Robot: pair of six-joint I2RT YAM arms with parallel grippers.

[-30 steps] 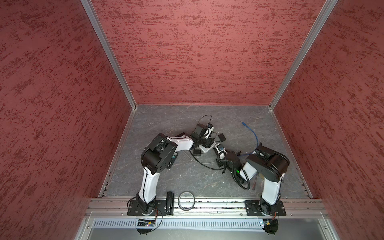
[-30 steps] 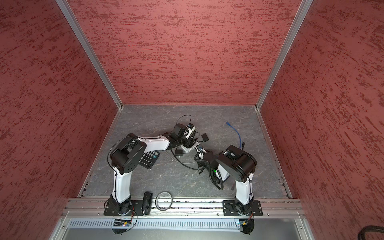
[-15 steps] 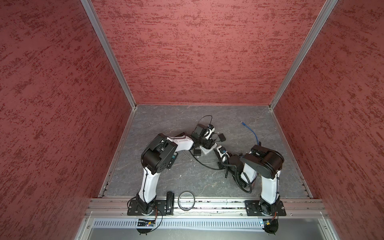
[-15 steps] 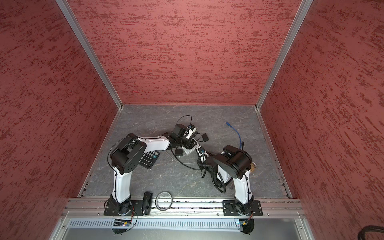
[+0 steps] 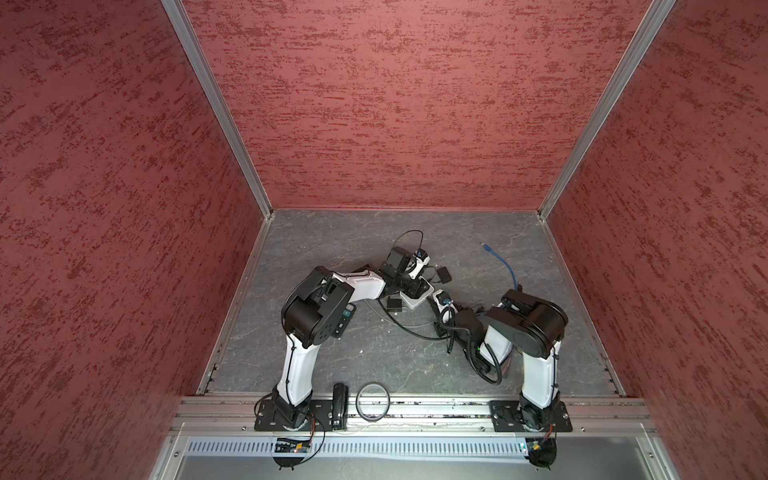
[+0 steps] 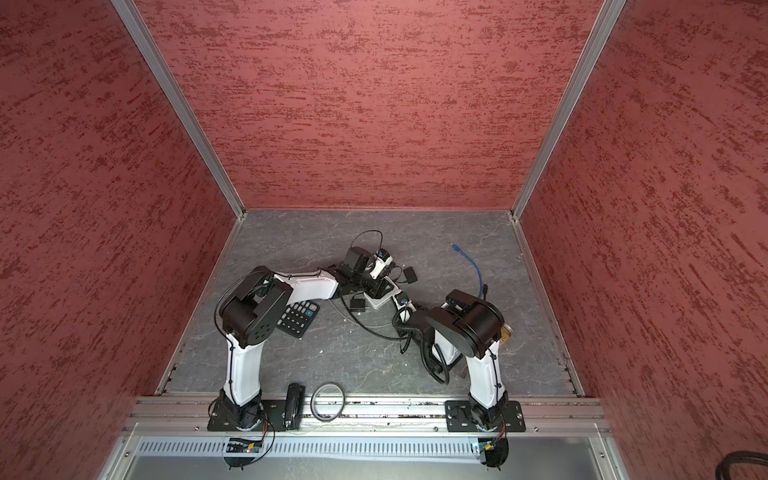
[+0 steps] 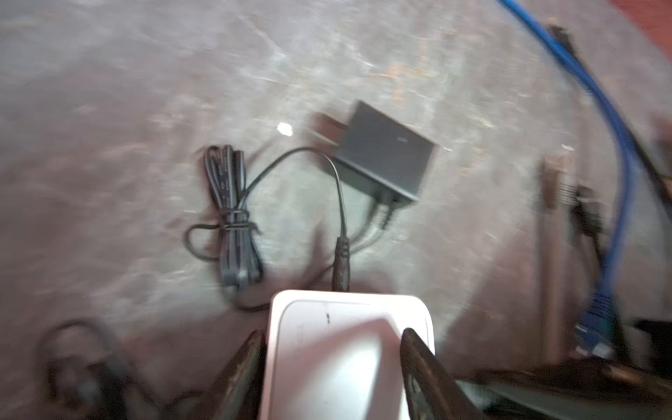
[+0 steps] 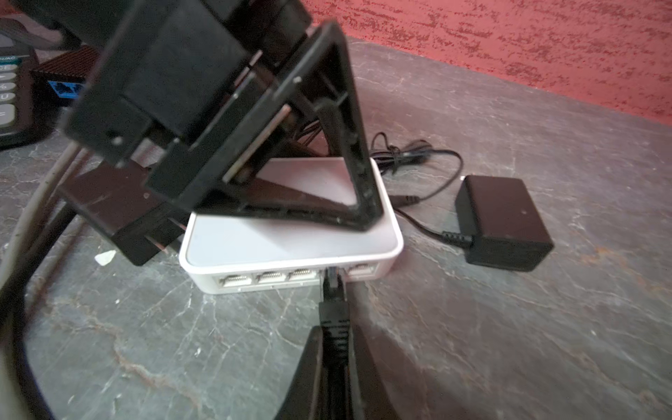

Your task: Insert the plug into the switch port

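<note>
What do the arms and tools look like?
The left arm and right arm match: white link shells, bulky black joint housings, black base plates on an aluminium rail. Thin black cables run along the links; corrugated black hose loops beside the right one. The left tool and right tool are black; the left's finger is an open triangular frame.

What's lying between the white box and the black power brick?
Only the thin black cord of the brick, on bare tabletop; the right wrist view shows it.

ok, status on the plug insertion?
Left gripper clamped on white switch, bracing it. Right gripper shut on black plug, tip at switch front, seating unclear. Nothing between them; power adapter lies apart.
</note>
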